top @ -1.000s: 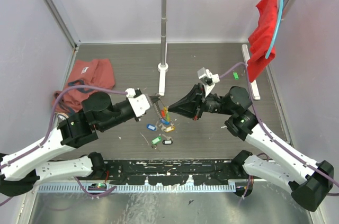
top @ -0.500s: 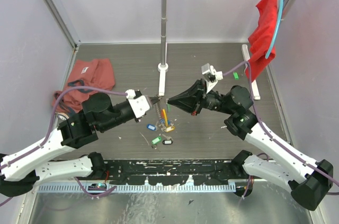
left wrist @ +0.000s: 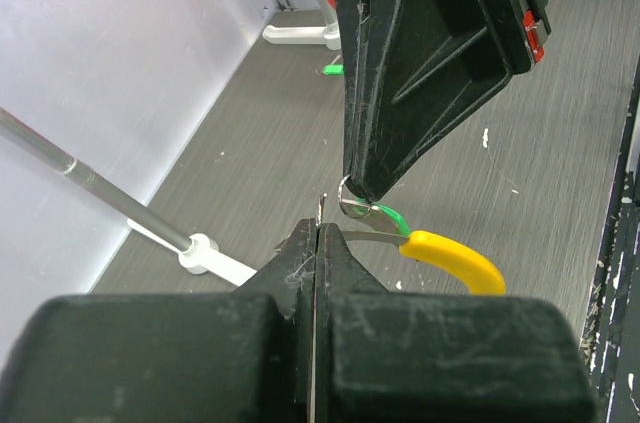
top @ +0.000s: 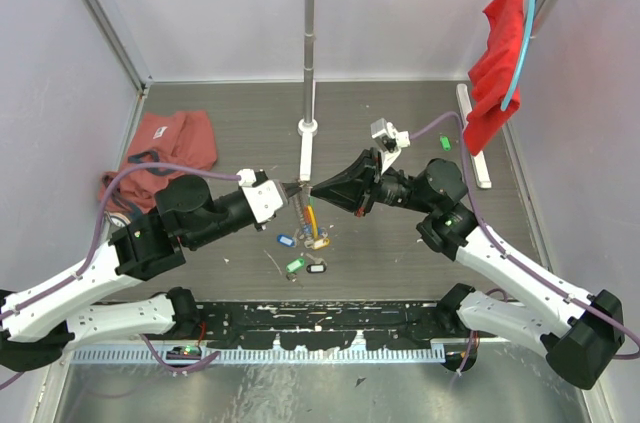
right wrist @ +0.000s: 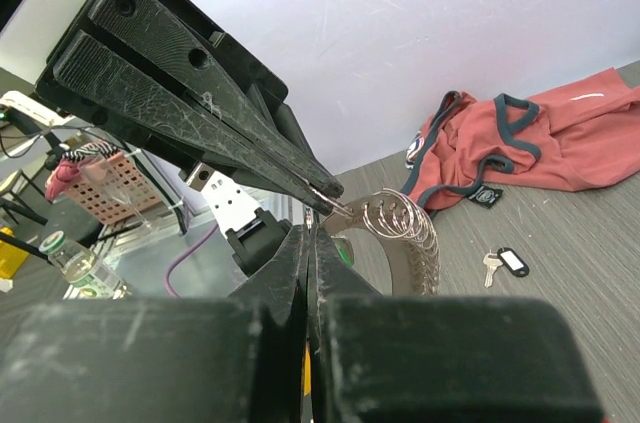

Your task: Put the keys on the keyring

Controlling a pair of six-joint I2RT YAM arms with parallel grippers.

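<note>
From above, my left claw [top: 294,186] and my right claw [top: 316,190] met tip to tip over the middle of the grey table [top: 400,123]. Both were fully closed. The keyring [top: 309,215] hung down between them, its yellow section lowest. The keys [top: 296,264] lay loose on the table just below, and I could make out blue, green and black tags.

From my left wrist, my left claw [left wrist: 316,235] was pressed tight on a thin wire of the keyring [left wrist: 455,259], which ran off to the right into the curved yellow piece. My right claw [left wrist: 357,190] came down from above, its tip pinched on a small silvery loop of the ring, just above my own tips.

From my right wrist, my right claw [right wrist: 309,243] was closed, with no gap. My left claw [right wrist: 322,193] reached in from the upper left, its tip at the ring's silver coils [right wrist: 405,223]. Beyond, a black-tagged key [right wrist: 505,261] lay near a pinkish-red cloth [right wrist: 560,143].
</note>
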